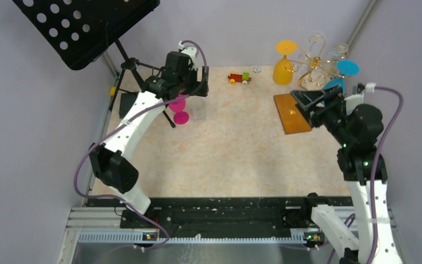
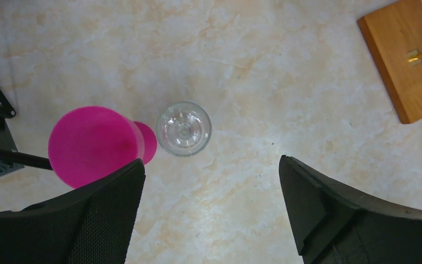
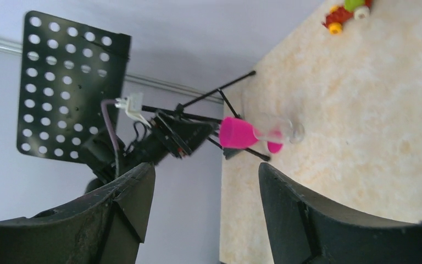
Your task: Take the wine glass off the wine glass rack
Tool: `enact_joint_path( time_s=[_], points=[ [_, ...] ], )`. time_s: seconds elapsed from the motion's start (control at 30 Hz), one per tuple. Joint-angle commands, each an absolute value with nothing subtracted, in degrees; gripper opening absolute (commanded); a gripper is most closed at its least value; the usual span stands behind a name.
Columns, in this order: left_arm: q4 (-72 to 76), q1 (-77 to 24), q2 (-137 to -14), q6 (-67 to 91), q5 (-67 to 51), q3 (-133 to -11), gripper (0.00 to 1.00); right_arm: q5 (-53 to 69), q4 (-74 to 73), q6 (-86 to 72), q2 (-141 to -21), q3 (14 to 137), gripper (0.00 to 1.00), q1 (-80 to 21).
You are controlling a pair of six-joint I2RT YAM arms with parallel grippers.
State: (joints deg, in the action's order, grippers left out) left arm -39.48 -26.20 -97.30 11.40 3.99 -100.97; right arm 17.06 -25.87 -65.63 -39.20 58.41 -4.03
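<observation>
The wine glass rack [image 1: 314,59], gold wire on an orange-brown wooden base [image 1: 290,114], stands at the far right. An orange wine glass [image 1: 283,69] and a blue wine glass [image 1: 347,67] hang on it. A pink wine glass [image 1: 178,104] and a clear glass [image 1: 198,108] stand on the table at the far left. My left gripper [image 1: 191,92] is open and empty above them; its wrist view shows the pink glass [image 2: 93,143] and the clear glass [image 2: 183,128] ahead of the jaws. My right gripper [image 1: 303,104] is open and empty over the base.
A black music stand [image 1: 82,25] on a tripod stands at the far left corner, also in the right wrist view [image 3: 66,82]. A small toy train [image 1: 239,78] lies at the back middle. Grey walls close in the table on three sides.
</observation>
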Motion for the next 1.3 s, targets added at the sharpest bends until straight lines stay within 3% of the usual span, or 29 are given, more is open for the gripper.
enact_joint_path(
  time_s=[0.0, 0.17, 0.27, 0.5, 0.77, 1.27],
  points=[
    [-37.3, -25.7, -90.6, 14.3, -1.7, -96.4, 0.95, 15.7, -21.8, -56.1, -47.8, 73.0, 0.67, -4.4],
    [-33.4, -25.6, -82.0, 16.1, -6.2, -87.8, 0.95, 6.1, -21.1, -49.6, -57.3, 82.6, 0.63, -4.4],
    [-31.8, -25.6, -77.0, 16.8, -6.8, -83.3, 0.95, 1.6, -19.9, -47.0, -64.0, 85.8, 0.69, -4.4],
    [-30.6, -25.7, -68.1, 17.4, -8.5, -74.8, 0.95, 5.0, -22.7, -40.2, -80.0, 98.5, 0.72, -4.3],
    [-31.1, -25.7, -64.9, 17.2, -11.7, -71.2, 0.95, 2.1, -26.0, -38.0, -90.1, 107.1, 0.51, -4.2],
    [-29.9, -25.7, -64.5, 18.5, -14.2, -71.1, 0.95, 3.4, -34.8, -36.7, -101.2, 118.7, 0.54, -2.0]
  ],
)
